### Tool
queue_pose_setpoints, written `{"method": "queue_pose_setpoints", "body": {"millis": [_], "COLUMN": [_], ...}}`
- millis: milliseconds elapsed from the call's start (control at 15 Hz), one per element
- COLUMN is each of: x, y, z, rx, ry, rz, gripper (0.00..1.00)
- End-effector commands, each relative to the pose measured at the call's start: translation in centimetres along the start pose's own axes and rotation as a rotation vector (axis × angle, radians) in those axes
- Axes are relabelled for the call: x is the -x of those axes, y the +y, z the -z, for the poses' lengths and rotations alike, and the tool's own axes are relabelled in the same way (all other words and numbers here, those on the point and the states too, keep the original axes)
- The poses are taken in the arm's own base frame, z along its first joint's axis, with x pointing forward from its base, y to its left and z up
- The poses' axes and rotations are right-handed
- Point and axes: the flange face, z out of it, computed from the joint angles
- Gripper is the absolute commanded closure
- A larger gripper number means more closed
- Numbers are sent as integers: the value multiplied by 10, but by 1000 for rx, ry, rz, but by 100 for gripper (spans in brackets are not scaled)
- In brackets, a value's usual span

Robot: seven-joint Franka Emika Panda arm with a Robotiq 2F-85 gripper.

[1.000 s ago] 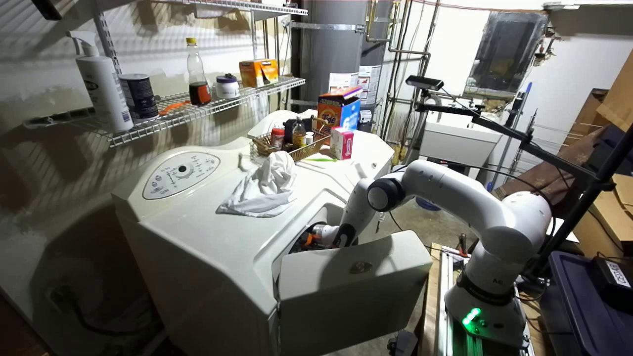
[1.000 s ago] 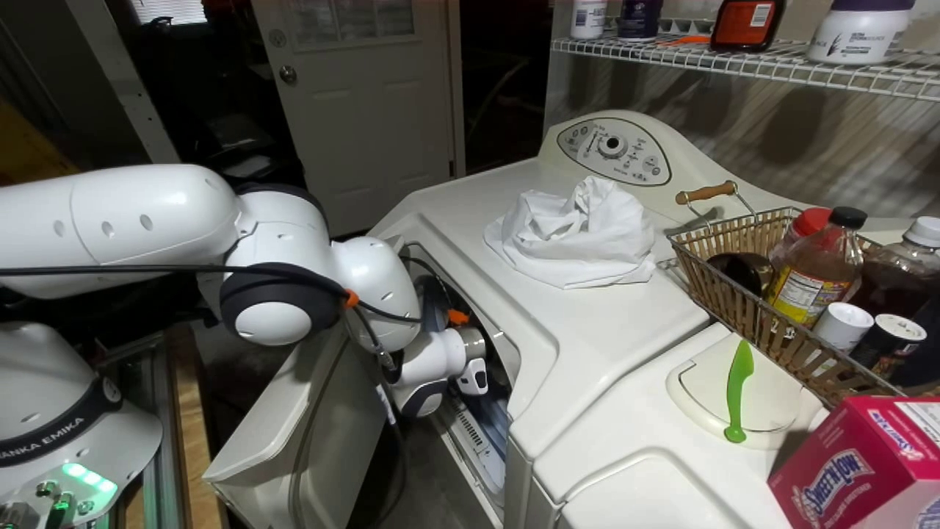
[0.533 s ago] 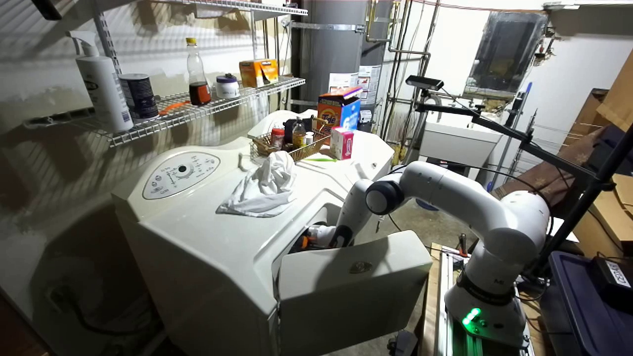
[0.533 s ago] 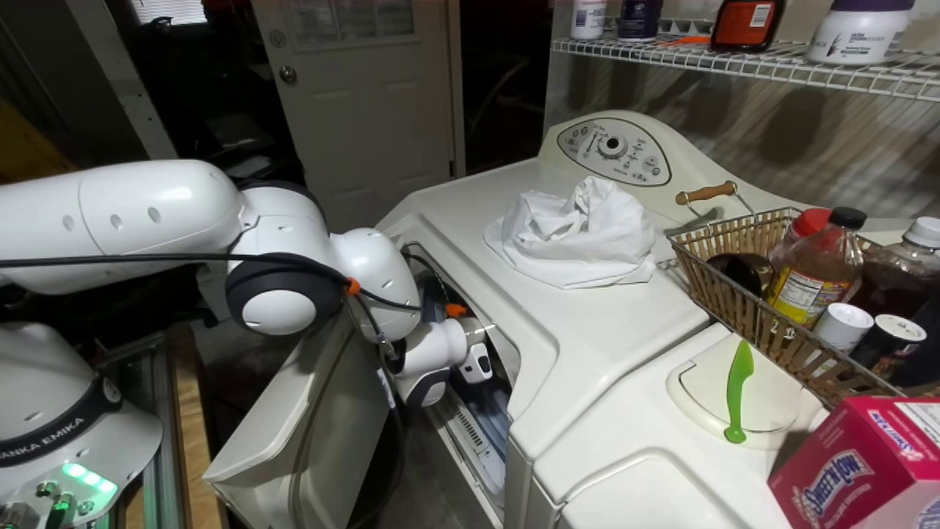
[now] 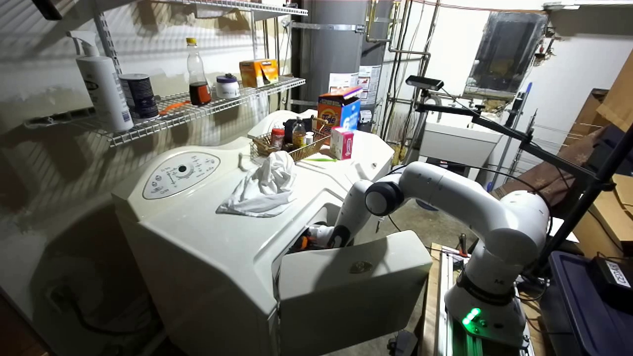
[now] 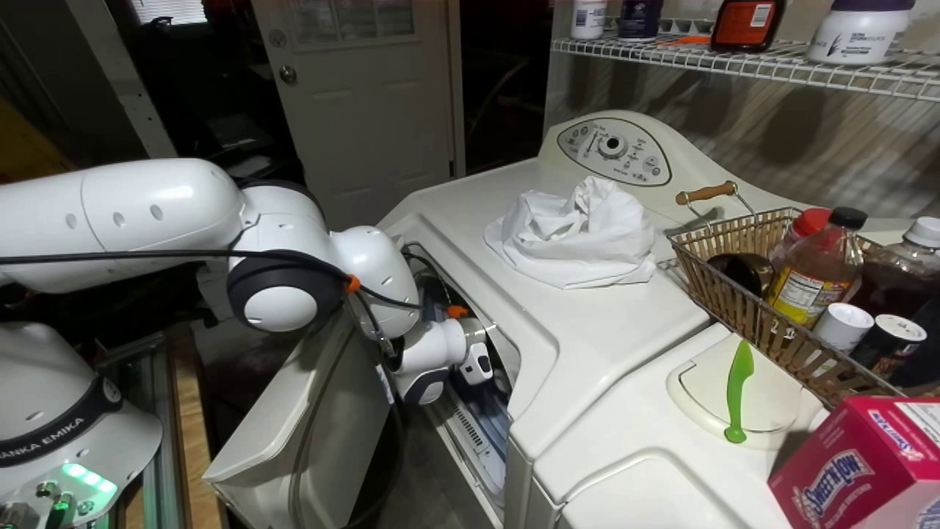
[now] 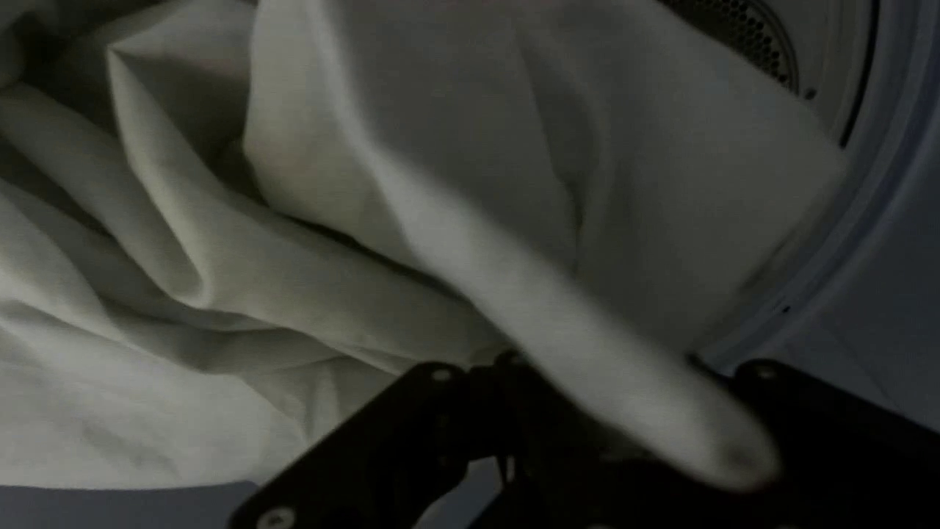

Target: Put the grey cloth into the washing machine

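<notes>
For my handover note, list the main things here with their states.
washing machine: door open
pincer: open or shut, can't tell
grey cloth: rumpled, one fold across the pincer
white cloth: crumpled
status lights: lit green
basket: holding bottles
yellow-topped bottle: capped, upright
green utensil: lying flat

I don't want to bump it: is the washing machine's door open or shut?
Open: the door sticks out from the washing machine, the arm reaching inside.

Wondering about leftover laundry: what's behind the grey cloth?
Upper right in the wrist view, part of a perforated grille in a panel; the grey cloth covers whatever else lies behind.
</notes>
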Motion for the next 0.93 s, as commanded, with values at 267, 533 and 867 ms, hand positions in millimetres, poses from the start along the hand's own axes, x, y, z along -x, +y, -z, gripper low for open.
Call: {"method": "queue_pose_setpoints", "body": {"millis": [267, 533, 867], "x": [8, 13, 4], "y": [-2, 24, 53], "z": [-10, -13, -1], "rx": [38, 198, 293], "ry": [-15, -64, -71], "rz": [57, 90, 155], "gripper": [14, 0, 0]}}
